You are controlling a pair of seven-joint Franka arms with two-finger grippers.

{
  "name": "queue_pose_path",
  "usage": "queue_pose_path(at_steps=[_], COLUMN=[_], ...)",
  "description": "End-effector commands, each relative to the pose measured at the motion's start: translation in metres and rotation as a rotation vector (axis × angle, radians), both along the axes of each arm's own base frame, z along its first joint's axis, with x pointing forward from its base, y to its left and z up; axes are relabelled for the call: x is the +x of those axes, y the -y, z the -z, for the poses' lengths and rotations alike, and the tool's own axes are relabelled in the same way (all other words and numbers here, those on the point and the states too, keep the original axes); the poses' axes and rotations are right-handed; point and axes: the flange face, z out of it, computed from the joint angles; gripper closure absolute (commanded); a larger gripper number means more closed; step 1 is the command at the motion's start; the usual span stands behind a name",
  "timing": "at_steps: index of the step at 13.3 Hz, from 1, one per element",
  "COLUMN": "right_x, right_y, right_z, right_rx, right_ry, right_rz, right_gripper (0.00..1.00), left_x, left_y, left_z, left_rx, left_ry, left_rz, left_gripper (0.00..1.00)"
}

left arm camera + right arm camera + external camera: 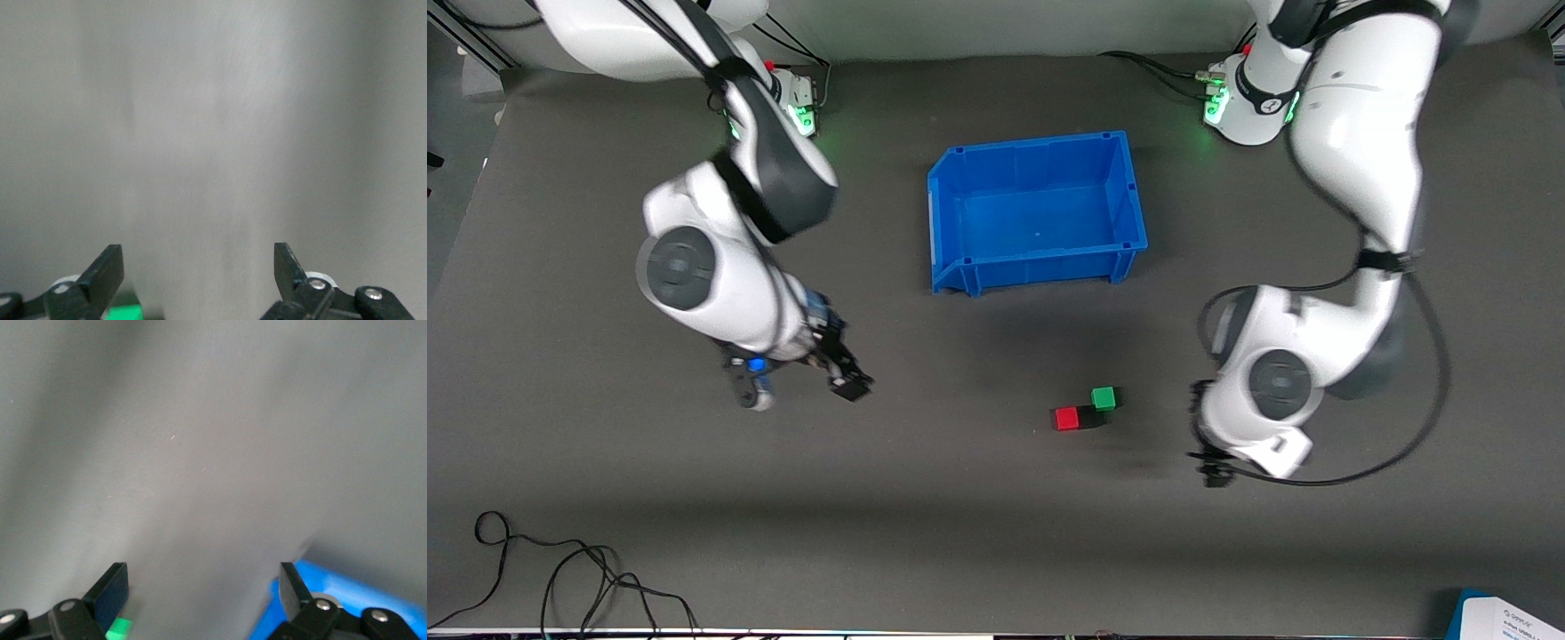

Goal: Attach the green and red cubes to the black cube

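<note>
The red cube (1065,418), black cube (1090,415) and green cube (1104,397) sit together on the dark table, nearer the front camera than the blue bin. Red touches black on the side toward the right arm's end. Green touches black's farther edge. My left gripper (1213,469) is well above the table beside the cubes, toward the left arm's end, open and empty (198,257). My right gripper (847,384) is over bare table toward the right arm's end, open and empty (202,580). A green patch shows at the edge of each wrist view; I cannot tell what it is.
An empty blue bin (1040,265) stands mid-table, farther from the front camera than the cubes. Loose black cables (560,569) lie along the table's near edge at the right arm's end. A white and blue sheet (1507,618) sits at the near corner at the left arm's end.
</note>
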Motion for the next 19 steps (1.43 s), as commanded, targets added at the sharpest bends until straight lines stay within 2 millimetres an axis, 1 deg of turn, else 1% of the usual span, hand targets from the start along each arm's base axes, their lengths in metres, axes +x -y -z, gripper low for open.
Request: queue_pose_path(at_steps=[1, 3, 5, 6, 7, 8, 9, 11, 12, 13, 14, 16, 17, 18, 19], right_x=[-0.041, -0.048, -0.056, -0.06, -0.065, -0.068, -0.074, -0.084, -0.09, -0.093, -0.093, -0.091, -0.09, -0.092, -0.095], right_y=[0.06, 0.111, 0.159, 0.179, 0.191, 0.199, 0.203, 0.207, 0.205, 0.203, 0.207, 0.205, 0.204, 0.204, 0.204], right_z=[-0.031, -0.055, -0.086, -0.096, -0.107, -0.115, -0.129, -0.148, -0.157, -0.163, -0.165, -0.164, -0.171, -0.173, -0.174], right_rx=[-0.014, -0.009, -0.005, -0.007, -0.054, -0.121, -0.154, -0.155, -0.127, -0.09, -0.076, -0.057, -0.037, -0.03, -0.026], right_ry=[-0.015, -0.054, -0.034, -0.031, -0.029, -0.045, -0.037, -0.008, 0.01, 0.031, 0.039, 0.041, 0.06, 0.048, 0.03], right_rz=[-0.229, -0.339, -0.46, -0.506, -0.588, -0.659, -0.695, -0.695, -0.722, -0.723, -0.713, -0.712, -0.709, -0.708, -0.711], right_gripper=[0.0, 0.0, 0.0, 0.0, 0.0, 0.0, 0.0, 0.0, 0.0, 0.0, 0.0, 0.0, 0.0, 0.0, 0.0], left_x=[0.0, -0.007, -0.02, -0.028, -0.035, -0.04, -0.042, -0.05, -0.056, -0.062, -0.066, -0.068, -0.069, -0.069, -0.069], left_y=[-0.075, -0.136, -0.185, -0.21, -0.228, -0.245, -0.251, -0.263, -0.269, -0.277, -0.28, -0.282, -0.281, -0.28, -0.277], left_z=[-0.069, -0.107, -0.14, -0.153, -0.17, -0.183, -0.199, -0.226, -0.237, -0.245, -0.252, -0.257, -0.26, -0.261, -0.26], left_rx=[0.018, 0.019, 0.019, 0.015, 0.011, 0.003, 0.001, -0.004, -0.021, -0.047, -0.058, -0.062, -0.058, -0.056, -0.067], left_ry=[-0.011, -0.05, -0.093, -0.12, -0.134, -0.149, -0.153, -0.181, -0.198, -0.219, -0.225, -0.236, -0.233, -0.228, -0.223], left_rz=[0.151, 0.291, 0.423, 0.497, 0.588, 0.663, 0.729, 0.815, 0.858, 0.904, 0.957, 1.067, 1.083, 1.097, 1.147], left_gripper=[0.0, 0.0, 0.0, 0.0, 0.0, 0.0, 0.0, 0.0, 0.0, 0.0, 0.0, 0.0, 0.0, 0.0, 0.0])
